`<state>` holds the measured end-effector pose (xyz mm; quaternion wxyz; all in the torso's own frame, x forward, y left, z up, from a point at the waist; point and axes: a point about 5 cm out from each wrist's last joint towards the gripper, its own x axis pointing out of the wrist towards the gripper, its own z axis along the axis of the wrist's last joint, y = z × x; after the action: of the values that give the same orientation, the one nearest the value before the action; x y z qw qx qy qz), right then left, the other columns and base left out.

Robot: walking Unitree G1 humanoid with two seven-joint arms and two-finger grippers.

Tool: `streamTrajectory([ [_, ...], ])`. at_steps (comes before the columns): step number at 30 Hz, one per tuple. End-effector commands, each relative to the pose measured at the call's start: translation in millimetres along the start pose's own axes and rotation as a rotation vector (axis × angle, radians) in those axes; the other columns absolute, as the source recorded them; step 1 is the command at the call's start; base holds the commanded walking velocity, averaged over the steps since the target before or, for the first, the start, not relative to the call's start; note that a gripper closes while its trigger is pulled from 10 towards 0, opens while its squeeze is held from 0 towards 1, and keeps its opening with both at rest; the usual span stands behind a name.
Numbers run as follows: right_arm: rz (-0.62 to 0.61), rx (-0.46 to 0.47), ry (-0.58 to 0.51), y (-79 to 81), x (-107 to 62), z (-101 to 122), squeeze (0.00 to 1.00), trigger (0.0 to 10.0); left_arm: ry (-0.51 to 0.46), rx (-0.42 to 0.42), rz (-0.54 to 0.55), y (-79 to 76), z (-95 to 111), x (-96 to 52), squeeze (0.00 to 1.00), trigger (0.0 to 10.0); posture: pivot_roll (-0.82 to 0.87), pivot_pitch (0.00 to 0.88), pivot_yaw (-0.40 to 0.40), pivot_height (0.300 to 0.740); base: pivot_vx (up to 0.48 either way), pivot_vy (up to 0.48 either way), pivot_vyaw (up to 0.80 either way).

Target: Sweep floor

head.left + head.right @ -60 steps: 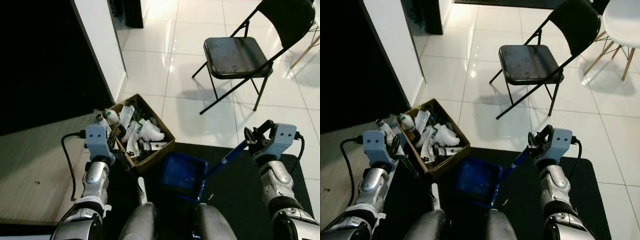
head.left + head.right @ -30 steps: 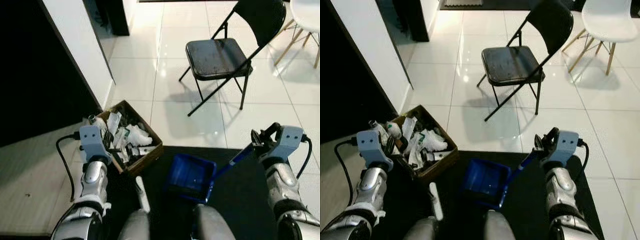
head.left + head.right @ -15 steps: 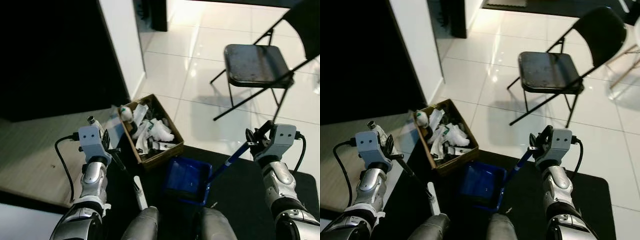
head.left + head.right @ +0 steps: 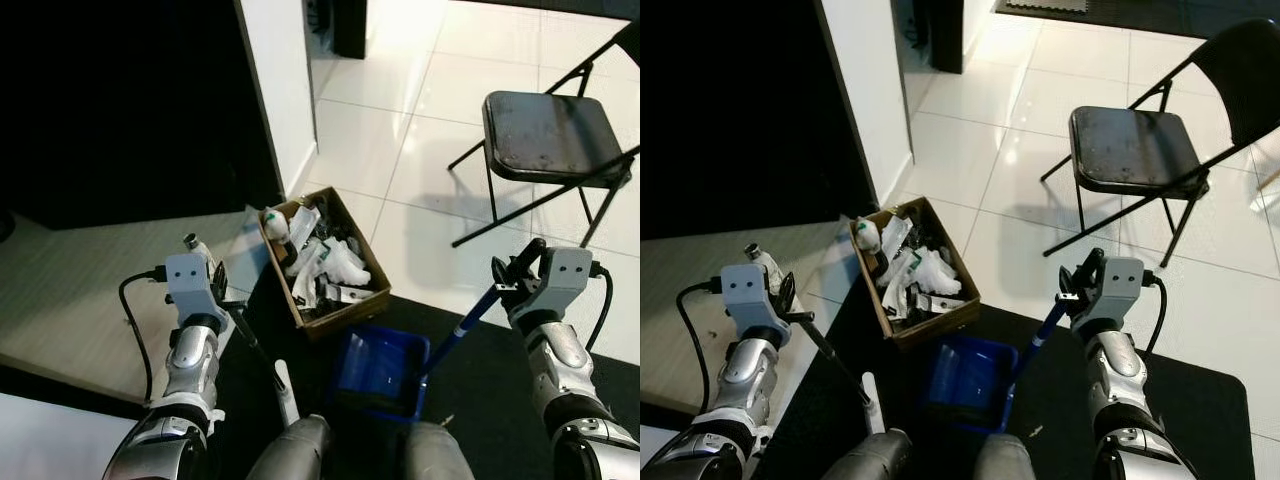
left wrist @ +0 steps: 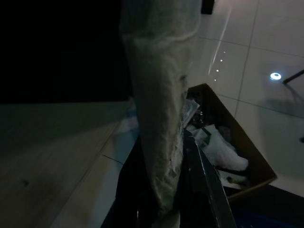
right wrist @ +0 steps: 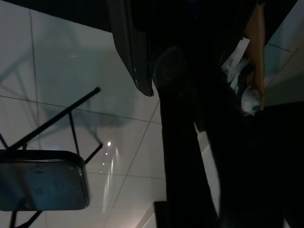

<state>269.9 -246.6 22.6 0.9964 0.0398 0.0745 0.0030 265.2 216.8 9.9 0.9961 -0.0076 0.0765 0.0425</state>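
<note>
My left gripper (image 4: 224,303) is shut on the thick pale handle of a hand brush (image 4: 256,352), whose white end (image 4: 287,398) hangs low near my legs. My right gripper (image 4: 510,281) is shut on the blue handle (image 4: 456,336) of a blue dustpan (image 4: 380,372). The pan sits low over a black mat (image 4: 485,400), just in front of a cardboard box (image 4: 350,318) full of crumpled white litter. In the left wrist view the box (image 5: 259,164) lies beyond the fingers.
A black folding chair (image 4: 545,130) stands on the glossy white tiles at the far right. A white wall corner (image 4: 282,90) with a dark opening rises at the far left. A pale wood-look floor strip (image 4: 70,290) lies to my left.
The camera has swung to the left, so the box and chair sit further right in the picture. Both grippers keep their holds; brush and dustpan stay in the same place relative to me.
</note>
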Motion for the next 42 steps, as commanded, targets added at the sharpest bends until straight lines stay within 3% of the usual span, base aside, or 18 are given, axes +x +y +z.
streamTrajectory([
  [1,0.009,0.007,-0.047,2.1,3.5,7.4,0.00,10.0,0.015,0.008,-0.015,-2.6,-3.1,-1.5,0.00,10.0,-0.02,0.000,0.008,0.740,0.000,0.000,0.66],
  [12,0.008,0.009,-0.047,2.4,3.7,7.4,0.00,10.0,0.010,0.012,-0.038,-5.1,-2.7,-1.6,0.00,10.0,-0.01,0.001,0.009,0.740,0.000,0.000,0.66],
  [15,-0.018,0.061,-0.068,0.0,2.5,7.6,0.00,10.0,0.012,0.021,-0.052,-7.6,-3.0,-1.8,0.00,10.0,-0.02,0.003,0.009,0.740,0.000,0.000,0.00],
  [25,-0.039,0.065,-0.077,-3.1,-1.5,6.0,0.00,10.0,0.010,0.033,-0.066,-11.4,-2.9,-1.4,0.00,10.0,-0.02,0.003,0.013,0.740,0.000,0.000,0.00],
  [42,-0.036,0.079,-0.087,-2.7,-1.0,7.1,0.00,10.0,0.005,0.022,-0.052,-10.2,-0.6,0.7,0.00,10.0,-0.02,0.002,0.008,0.740,0.000,-0.335,0.00],
])
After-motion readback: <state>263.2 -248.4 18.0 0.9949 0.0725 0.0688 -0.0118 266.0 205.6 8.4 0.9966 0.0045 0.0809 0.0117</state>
